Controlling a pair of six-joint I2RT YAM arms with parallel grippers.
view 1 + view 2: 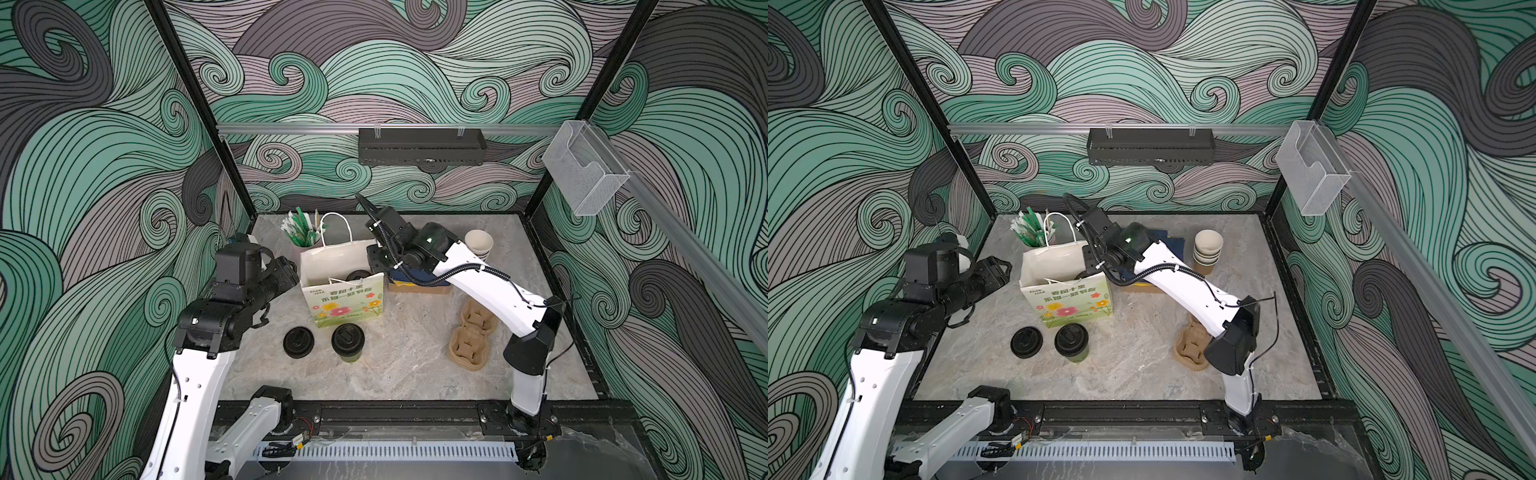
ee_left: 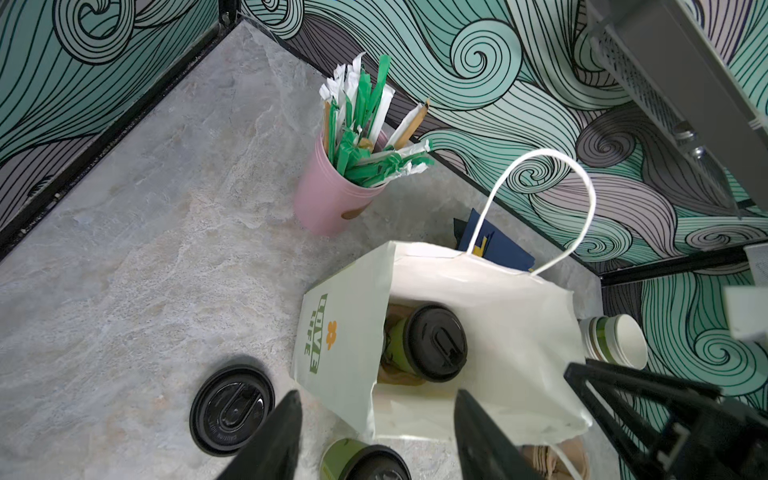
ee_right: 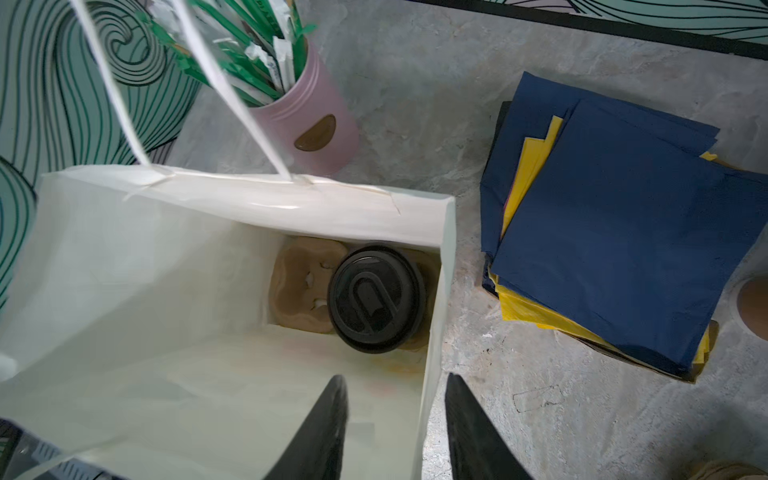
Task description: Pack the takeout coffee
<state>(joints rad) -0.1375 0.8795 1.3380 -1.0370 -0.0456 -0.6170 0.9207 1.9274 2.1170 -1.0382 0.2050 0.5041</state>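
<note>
One takeout coffee point(image 3: 376, 297), olive-green with a black sip lid, sits in a brown cardboard carrier point(image 3: 303, 286) at the bottom of the white paper bag point(image 1: 345, 303); it also shows in the left wrist view point(image 2: 432, 343). A second takeout coffee point(image 1: 348, 341) point(image 1: 1072, 340) stands upright on the table just in front of the bag. My left gripper point(image 2: 376, 395) hovers open beside the bag's left side, above that cup, holding nothing. My right gripper point(image 3: 397, 382) is open astride the bag's right wall, one finger inside and one outside.
A loose black lid point(image 1: 298, 341) lies left of the standing cup. A pink cup of wrapped straws point(image 1: 305, 235) stands behind the bag. Blue and yellow napkins point(image 3: 615, 232), stacked lidless cups point(image 1: 478, 245) and spare cardboard carriers point(image 1: 471, 338) sit to the right.
</note>
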